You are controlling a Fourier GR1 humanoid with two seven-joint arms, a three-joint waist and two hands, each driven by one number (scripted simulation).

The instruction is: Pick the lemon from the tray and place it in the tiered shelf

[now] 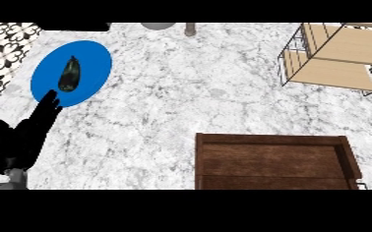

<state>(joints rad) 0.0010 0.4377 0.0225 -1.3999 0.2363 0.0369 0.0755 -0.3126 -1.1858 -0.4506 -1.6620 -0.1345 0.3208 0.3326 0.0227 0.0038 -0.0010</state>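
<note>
Left hand [29,136] well left of tray [269,138]

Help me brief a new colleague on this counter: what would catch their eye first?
The bright blue plate at the upper left stands out against the pale marble counter, with a dark elongated object lying on it. Next come the dark wooden tray at the lower right and the wire tiered shelf with pale boards at the upper right. The black left hand rests open at the lower left, fingers up.
</note>
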